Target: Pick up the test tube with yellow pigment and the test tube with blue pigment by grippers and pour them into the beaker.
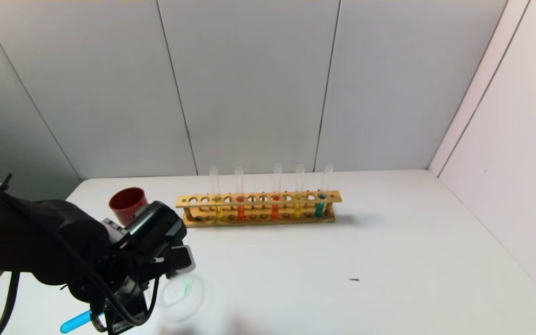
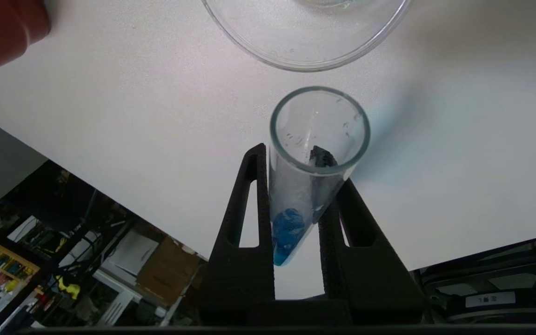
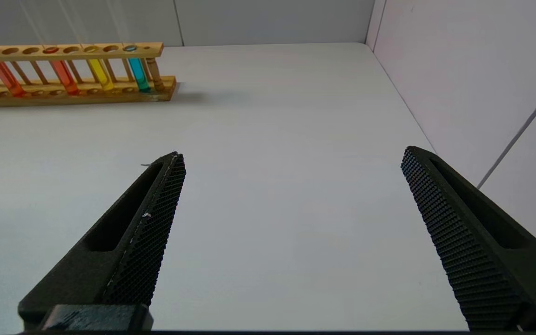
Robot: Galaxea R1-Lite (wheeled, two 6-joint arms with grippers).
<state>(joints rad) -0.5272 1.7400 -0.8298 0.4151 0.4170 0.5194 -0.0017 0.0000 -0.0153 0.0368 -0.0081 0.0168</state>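
Head view: left gripper [image 1: 156, 279] hangs beside the beaker [image 1: 182, 293]. Left wrist: jaws clamp the test tube with blue pigment [image 2: 305, 186], mouth just short of the beaker; tipping there risks spilling. Right wrist: right gripper [image 3: 291, 223] gapes, far from the beaker.

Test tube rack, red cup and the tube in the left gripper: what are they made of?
The long rack looks like pale varnished wood, with visible grain. The dark-red cup seems matte opaque plastic. The blue-pigment test tube clamped in the left gripper looks like clear glass, though clear plastic cannot be ruled out.
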